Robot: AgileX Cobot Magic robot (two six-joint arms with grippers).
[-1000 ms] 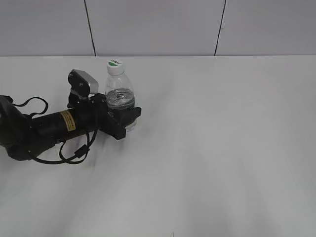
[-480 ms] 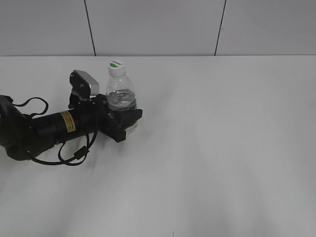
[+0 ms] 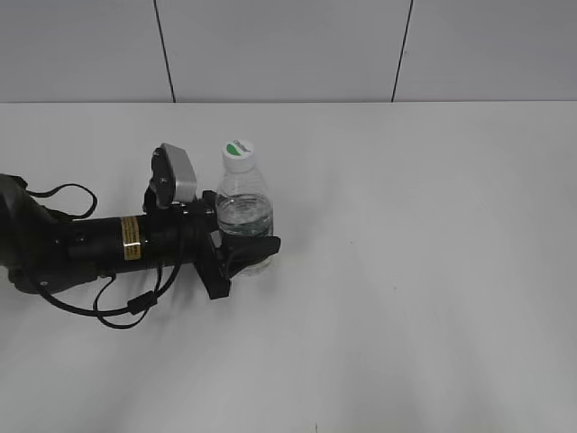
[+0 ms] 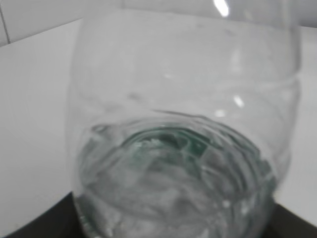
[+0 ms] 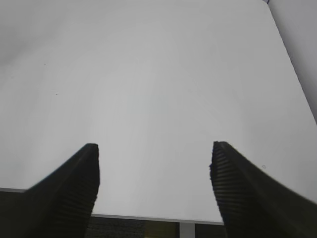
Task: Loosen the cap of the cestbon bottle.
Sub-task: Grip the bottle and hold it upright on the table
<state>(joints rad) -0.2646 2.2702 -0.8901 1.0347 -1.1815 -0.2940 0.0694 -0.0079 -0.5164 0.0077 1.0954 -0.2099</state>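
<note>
The cestbon bottle (image 3: 243,212) stands upright on the white table, clear, with water inside; its green label is hidden behind the jaws. Its white cap (image 3: 238,152) with a green mark is on top. My left gripper (image 3: 243,255) is shut around the bottle's lower body from the left. In the left wrist view the bottle's clear shoulder (image 4: 188,148) fills the frame. My right gripper (image 5: 154,183) is open and empty over bare table; it does not show in the exterior view.
The white table (image 3: 406,271) runs to a grey panelled wall at the back. The left arm's black body and cables (image 3: 81,248) lie across the table's left side. The table's near edge (image 5: 148,217) shows in the right wrist view.
My left gripper has carried the bottle to the right and toward the front of the table, still upright in its grasp.
</note>
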